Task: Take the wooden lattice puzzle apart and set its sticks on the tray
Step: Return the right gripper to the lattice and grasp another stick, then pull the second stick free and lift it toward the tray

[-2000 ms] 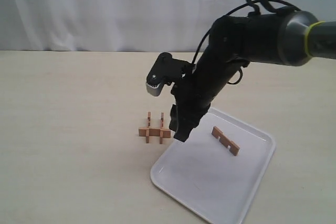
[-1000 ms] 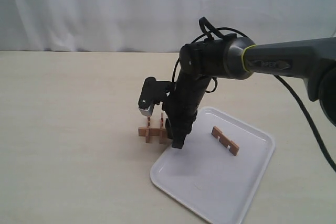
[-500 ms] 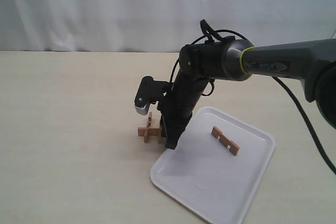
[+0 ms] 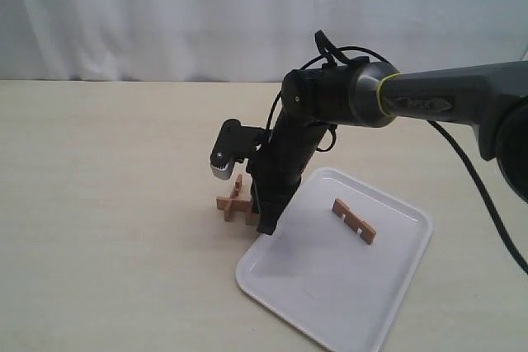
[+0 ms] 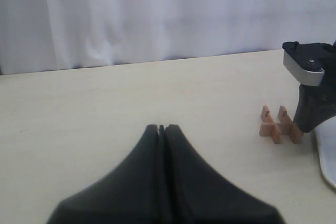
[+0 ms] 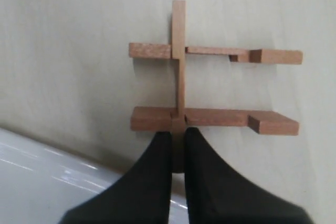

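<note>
since two seconds ago the right arm has swung down from over the tray's left edge to the puzzle, and in the last second its jaws have drawn together. right gripper [image 6: 178, 136] is now clenched on the near end of the crossing stick [image 6: 178, 30], a thin bar standing on edge; the black fingertips [image 6: 164, 145] flank it on both sides. that stick runs across two parallel sticks [image 6: 215, 119], seated in their notches, so three bars make up what is left of the wooden lattice puzzle [image 4: 233, 202]. it sits on the pale table [image 4: 107, 204], just beside the left corner of the white tray [image 4: 330, 302] and not on it. one loose stick [image 4: 354, 221] lies flat on the tray, notches showing, well apart from the gripper. white lettering [image 4: 421, 104] on the right arm's sleeve, next to a yellow-green ring [image 4: 380, 98], is too blurred to read. left gripper [image 5: 160, 128] is pressed closed on nothing, above bare table, far from the puzzle. a white curtain [image 4: 165, 14] hangs behind.
</note>
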Tool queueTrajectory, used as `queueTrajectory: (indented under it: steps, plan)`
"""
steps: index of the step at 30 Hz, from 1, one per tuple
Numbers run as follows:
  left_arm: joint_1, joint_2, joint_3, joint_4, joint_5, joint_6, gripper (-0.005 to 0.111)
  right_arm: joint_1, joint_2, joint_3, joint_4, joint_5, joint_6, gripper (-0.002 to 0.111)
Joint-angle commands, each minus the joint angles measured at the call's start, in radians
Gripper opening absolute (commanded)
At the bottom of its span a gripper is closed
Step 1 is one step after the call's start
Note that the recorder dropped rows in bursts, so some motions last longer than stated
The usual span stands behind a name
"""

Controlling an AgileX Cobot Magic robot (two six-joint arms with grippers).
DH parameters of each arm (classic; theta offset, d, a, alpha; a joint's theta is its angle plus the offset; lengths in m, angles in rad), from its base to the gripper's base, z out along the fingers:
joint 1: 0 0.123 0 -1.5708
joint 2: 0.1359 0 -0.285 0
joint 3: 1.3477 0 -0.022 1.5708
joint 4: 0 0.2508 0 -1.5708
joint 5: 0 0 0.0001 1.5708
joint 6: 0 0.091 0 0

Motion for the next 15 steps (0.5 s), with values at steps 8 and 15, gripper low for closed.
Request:
queueTrajectory:
  steps: [8,15]
  plan:
    - [0.001,0.000,0.002,0.001,-0.012,-0.003,0.000,0.000,-0.043,-0.004,0.005,0.037,0.016,0.004]
    - [0.001,0.000,0.002,0.001,-0.012,-0.003,0.000,0.000,-0.092,-0.004,0.005,0.065,0.029,0.004]
